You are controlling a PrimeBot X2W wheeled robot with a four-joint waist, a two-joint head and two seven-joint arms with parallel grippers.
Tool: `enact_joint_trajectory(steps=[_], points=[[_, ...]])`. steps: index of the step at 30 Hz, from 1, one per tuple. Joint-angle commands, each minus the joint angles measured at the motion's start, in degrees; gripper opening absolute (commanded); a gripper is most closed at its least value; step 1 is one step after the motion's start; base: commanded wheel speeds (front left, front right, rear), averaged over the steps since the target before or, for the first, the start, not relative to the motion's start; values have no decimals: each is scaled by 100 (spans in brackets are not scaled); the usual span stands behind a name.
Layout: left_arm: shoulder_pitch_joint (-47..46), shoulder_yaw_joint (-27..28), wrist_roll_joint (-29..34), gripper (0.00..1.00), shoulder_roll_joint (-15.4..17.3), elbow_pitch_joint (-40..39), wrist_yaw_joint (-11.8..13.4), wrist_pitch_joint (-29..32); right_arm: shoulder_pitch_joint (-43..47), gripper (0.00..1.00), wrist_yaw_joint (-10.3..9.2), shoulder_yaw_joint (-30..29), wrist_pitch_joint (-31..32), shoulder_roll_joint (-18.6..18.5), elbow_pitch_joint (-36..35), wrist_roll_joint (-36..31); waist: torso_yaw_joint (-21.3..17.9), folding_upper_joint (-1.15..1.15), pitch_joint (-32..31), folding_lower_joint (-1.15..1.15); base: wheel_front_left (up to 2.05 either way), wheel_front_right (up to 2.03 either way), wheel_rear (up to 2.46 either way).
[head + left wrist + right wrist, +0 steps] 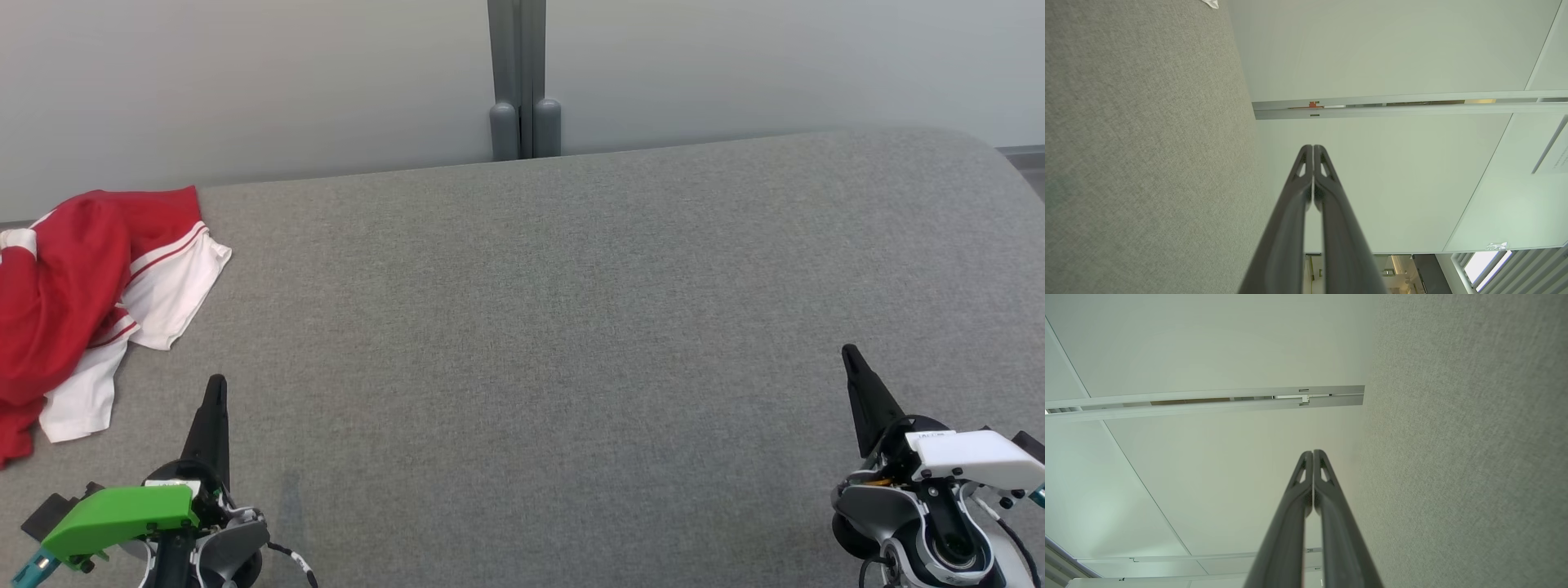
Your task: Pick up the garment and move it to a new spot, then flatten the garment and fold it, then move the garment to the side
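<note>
Both pairs of jaws were seen closed, empty: left gripper [216, 382] at lower left, right gripper [849, 351] at lower right; the garment [73, 302] was crumpled at middle left.

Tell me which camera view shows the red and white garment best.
The head view: the garment lies crumpled at the left of the grey surface. The left wrist view catches a white scrap at its top edge, probably its corner. The right wrist view faces grey surface and wall.
</note>
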Motion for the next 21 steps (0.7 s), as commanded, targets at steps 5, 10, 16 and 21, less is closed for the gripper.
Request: enact_joint_trajectory(steps=[5,10,16,21], points=[[-64,3,2,0,23,-8,-35,12,-33,0,3,-1,11,-7,-27,-21,0,0,0,0,0,0,0],[-64,3,2,0,23,-8,-35,12,-33,0,3,-1,11,-7,-27,-21,0,0,0,0,0,0,0],[-64,3,2,0,23,-8,-35,12,-33,0,3,-1,11,-7,-27,-21,0,0,0,0,0,0,0],[-64,3,2,0,23,-8,-35,12,-33,0,3,-1,11,-7,-27,-21,0,0,0,0,0,0,0]])
